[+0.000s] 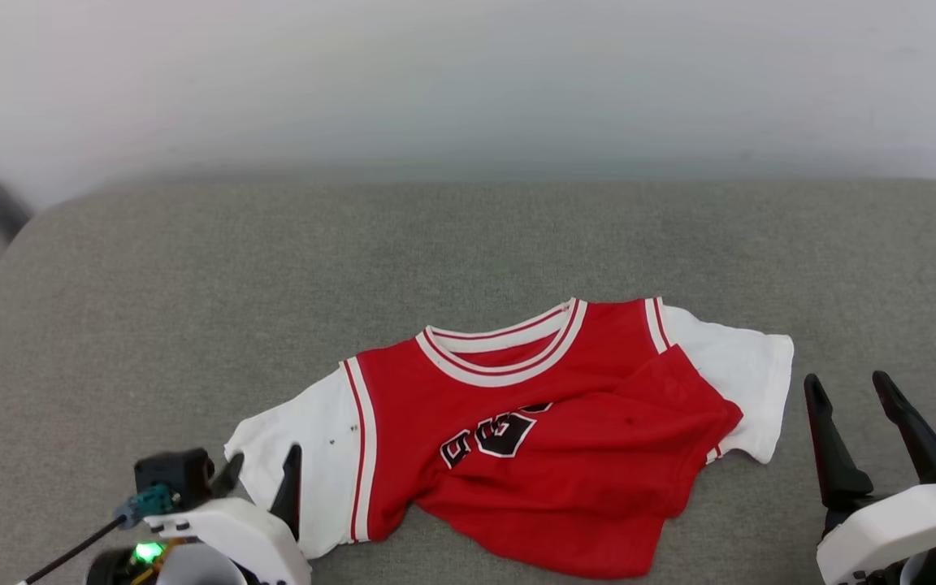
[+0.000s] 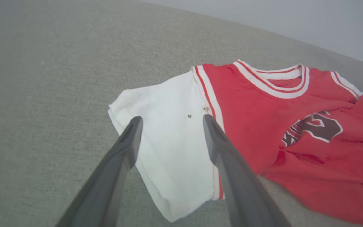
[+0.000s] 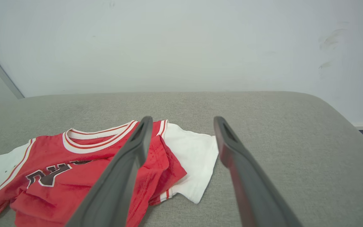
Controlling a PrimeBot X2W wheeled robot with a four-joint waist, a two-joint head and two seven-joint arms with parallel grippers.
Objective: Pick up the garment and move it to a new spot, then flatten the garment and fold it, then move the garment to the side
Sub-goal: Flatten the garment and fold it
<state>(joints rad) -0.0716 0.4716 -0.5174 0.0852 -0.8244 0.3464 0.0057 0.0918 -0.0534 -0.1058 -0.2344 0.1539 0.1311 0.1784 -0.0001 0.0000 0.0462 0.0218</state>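
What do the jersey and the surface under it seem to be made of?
The jersey looks like thin, soft knit, possibly synthetic mesh: matte, finely pitted, and it flops over itself in limp creases. Its collar looks like ribbed striped knit. The surface looks like grey woven upholstery, perhaps over padding: matte, with a fine visible weave and rounded corners.

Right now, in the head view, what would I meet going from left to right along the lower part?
left gripper → garment, first a white sleeve, then its red body → right gripper
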